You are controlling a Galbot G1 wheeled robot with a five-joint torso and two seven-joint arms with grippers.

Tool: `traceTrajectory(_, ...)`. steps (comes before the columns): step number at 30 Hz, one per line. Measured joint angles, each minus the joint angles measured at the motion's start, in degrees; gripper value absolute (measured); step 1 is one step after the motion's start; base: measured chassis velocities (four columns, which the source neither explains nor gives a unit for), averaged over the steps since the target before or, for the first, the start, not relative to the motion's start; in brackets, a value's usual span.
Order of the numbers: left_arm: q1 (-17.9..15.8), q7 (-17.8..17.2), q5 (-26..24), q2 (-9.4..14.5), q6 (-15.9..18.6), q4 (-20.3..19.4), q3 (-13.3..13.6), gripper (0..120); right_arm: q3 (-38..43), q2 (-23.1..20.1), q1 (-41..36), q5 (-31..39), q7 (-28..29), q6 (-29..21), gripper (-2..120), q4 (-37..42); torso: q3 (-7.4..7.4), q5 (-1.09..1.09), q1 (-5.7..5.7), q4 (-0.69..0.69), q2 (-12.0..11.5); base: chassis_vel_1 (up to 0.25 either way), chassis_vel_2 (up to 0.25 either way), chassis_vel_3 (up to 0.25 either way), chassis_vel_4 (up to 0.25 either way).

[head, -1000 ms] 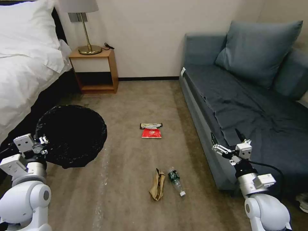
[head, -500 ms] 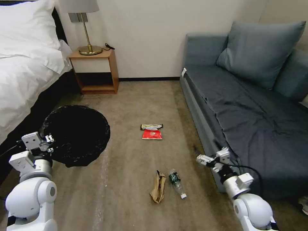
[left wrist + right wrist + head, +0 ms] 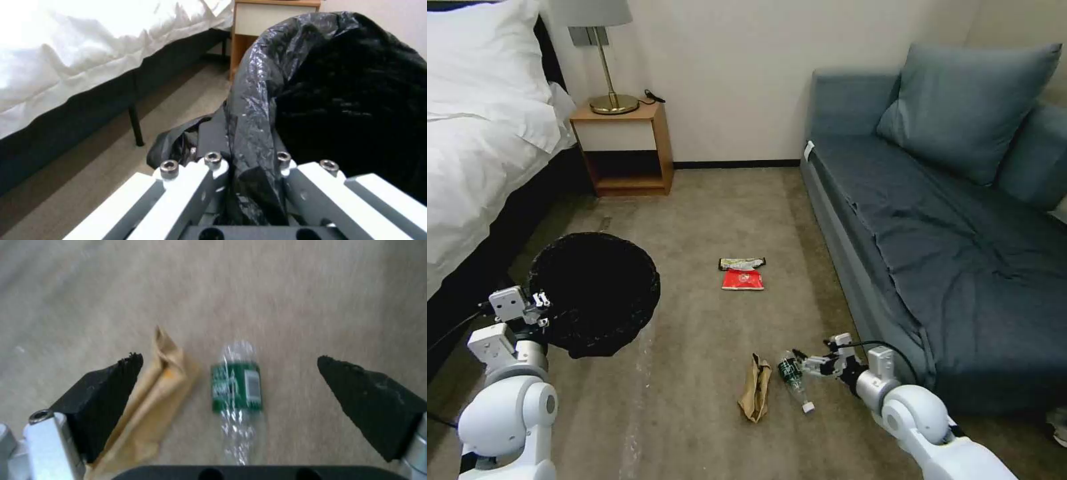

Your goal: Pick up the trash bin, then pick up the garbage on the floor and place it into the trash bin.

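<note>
both arms reach low: right gripper [image 3: 802,363] spread over the bottle [image 3: 792,375], left gripper [image 3: 539,308] pinching the trash bin [image 3: 597,290] above the carpet [image 3: 694,413].

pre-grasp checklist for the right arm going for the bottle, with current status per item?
1. Left gripper clamped on the trash bin rim: ok, fingers pinch the black liner.
2. Right gripper open: ok, pads spread wide.
3. Clear bottle between the pads: ok, its green label sits near the middle in the right wrist view.
4. Brown paper bag out of the closing path: not ok, it lies right beside the bottle, under one pad.
5. Gripper low enough to close: not yet, it is still well above the carpet.
6. Red snack packet and wrapper out of the way: ok, farther off on the carpet.
</note>
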Motion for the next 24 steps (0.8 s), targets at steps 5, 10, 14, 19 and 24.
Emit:
traceTrajectory(5,0.23,-0.03,0.49,-0.19,-0.13,0.05,0.05,4,-4.34,1.58,4.34,-0.98,-0.3,-1.18,100,-6.36,0.0,-0.01,0.0,0.01,0.0,0.0,0.0,0.0,0.0)
traceTrajectory(10,-0.05,-0.51,1.96,-1.34,-0.77,0.62,0.33,4,-7.21,2.79,7.11,-3.01,-1.68,-0.68,100,-11.15,0.0,-0.01,0.0,0.01,0.0,0.0,0.0,0.0,0.0)
traceTrajectory(14,0.43,-0.61,3.0,-2.1,-1.02,0.44,0.97,4,-7.81,4.3,8.06,-3.8,-2.61,-0.05,100,-13.25,0.0,-0.03,0.0,0.01,0.0,0.0,0.0,0.0,0.0)
traceTrajectory(19,0.44,-0.61,3.44,-2.86,-1.31,0.13,1.32,4,-8.07,6.38,8.31,-5.05,-3.14,0.6,100,-14.44,0.0,0.01,0.0,0.01,0.0,0.0,0.0,0.0,0.0)
traceTrajectory(24,1.33,-0.23,3.51,-2.92,-2.54,-0.2,1.01,4,-7.17,9.53,8.76,-7.46,-5.75,3.67,100,-19.61,0.0,-0.01,0.0,0.02,0.0,0.0,0.0,0.0,0.0)
